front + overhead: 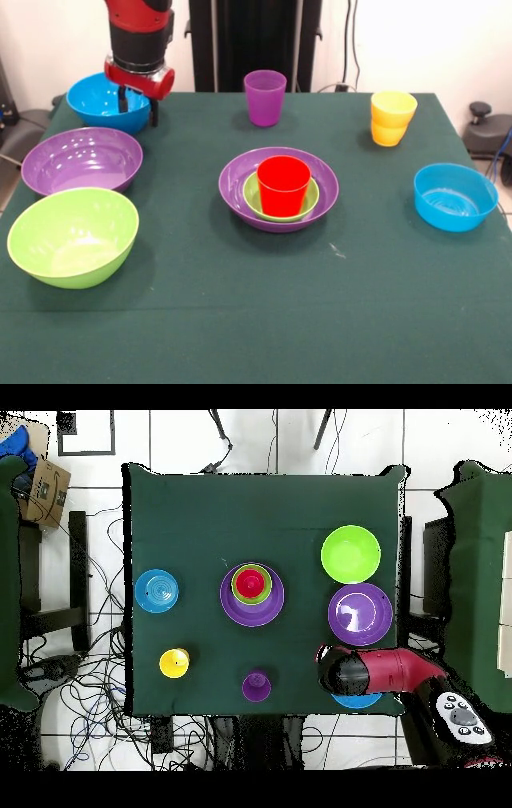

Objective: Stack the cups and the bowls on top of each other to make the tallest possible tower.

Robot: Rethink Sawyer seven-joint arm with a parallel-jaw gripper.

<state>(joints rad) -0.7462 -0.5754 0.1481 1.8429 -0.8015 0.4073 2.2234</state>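
the large blue bowl (106, 101) sits mouth-up at the table's far corner on the robot's side, at the front view's upper left; in the overhead view only a blue sliver (357, 701) shows under the arm. being round, it has no long axis across the table — its only axis is the upright one, opening to the ceiling, so any point on the rim serves equally.

the gripper (137, 106) hangs directly over that bowl, toward its rim on the side nearer the table's middle. two dark fingers (122, 99) point straight down with a gap between them — spread, holding nothing. whether they straddle the rim or stand just above it i cannot tell.

outward from there: the tower (278, 189) at mid-table is so far a purple bowl, a small green bowl inside it and a red cup (283, 185) upright in that. by my judgement the blue bowl goes on next, which calls for a rim pinch and a carry toward the table's centre.

near the blue bowl lie a second purple bowl (82, 161) and the lime bowl (73, 236).
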